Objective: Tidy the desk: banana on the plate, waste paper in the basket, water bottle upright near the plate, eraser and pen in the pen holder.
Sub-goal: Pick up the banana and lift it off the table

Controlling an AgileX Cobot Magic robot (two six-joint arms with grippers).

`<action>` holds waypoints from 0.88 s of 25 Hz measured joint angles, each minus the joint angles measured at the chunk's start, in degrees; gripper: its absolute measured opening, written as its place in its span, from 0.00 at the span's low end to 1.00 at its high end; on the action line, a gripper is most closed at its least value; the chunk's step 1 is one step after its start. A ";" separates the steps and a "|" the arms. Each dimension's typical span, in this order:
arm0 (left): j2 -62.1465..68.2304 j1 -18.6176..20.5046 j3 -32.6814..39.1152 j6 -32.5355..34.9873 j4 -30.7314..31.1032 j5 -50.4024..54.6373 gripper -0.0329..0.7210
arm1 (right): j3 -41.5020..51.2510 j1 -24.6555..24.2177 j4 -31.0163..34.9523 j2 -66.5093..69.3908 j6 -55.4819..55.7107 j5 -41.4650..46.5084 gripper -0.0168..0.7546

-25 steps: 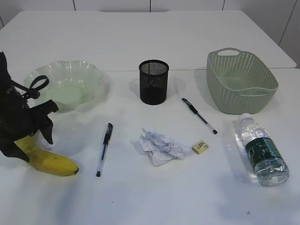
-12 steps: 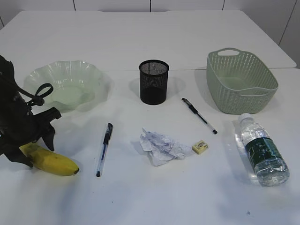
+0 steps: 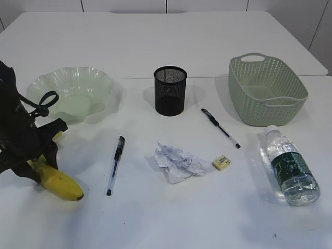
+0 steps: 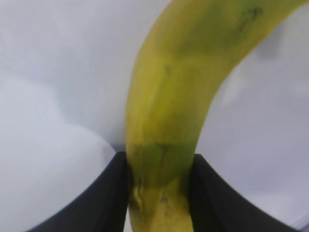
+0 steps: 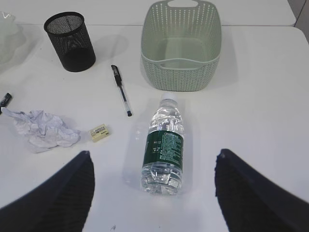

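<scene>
The left gripper [image 4: 159, 193] has closed in on the banana [image 3: 58, 181] since a second ago, and now its two dark fingers [image 4: 108, 193] press the fruit from both sides, clamped near the stem end. The banana has swung too: earlier it lay flatter along the lower left of the frame, tip pointing right, and now it angles more steeply down toward the bottom edge, still touching the table [image 3: 166, 218]. The black arm sits a little lower against the left edge than before.

Nothing else has shifted. The pale green plate [image 3: 72, 93] stays in the upper left, just above the arm. The black mesh pen holder [image 3: 170, 91] stands upright at centre top. One pen [image 3: 115, 165] lies left of centre, a second pen [image 3: 220, 128] runs diagonally right of the holder. The crumpled waste paper [image 3: 179, 162] sits mid-frame with the small eraser [image 3: 221, 163] just beside it on the right. The green basket [image 3: 267, 96] holds the upper right, and the water bottle [image 3: 288, 166] lies on its side below it, cap toward the basket.

The right gripper [image 5: 154, 193] hangs above that bottle, jaws spread wide, gripping nothing.

The surface is plain white tabletop, a seam running across it behind the holder; white panelled wall at the far back.
</scene>
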 joint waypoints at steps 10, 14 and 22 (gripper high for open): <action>-2.21 0.00 -0.25 0.00 0.33 4.56 0.37 | 0.00 0.00 -0.21 0.00 0.00 0.00 0.77; -6.21 0.00 -0.25 0.44 1.82 6.95 0.37 | 0.00 0.00 -0.23 0.00 0.00 -0.09 0.77; -16.93 0.00 -0.25 3.30 5.37 7.54 0.37 | 0.00 0.00 -0.34 0.00 0.00 -0.09 0.77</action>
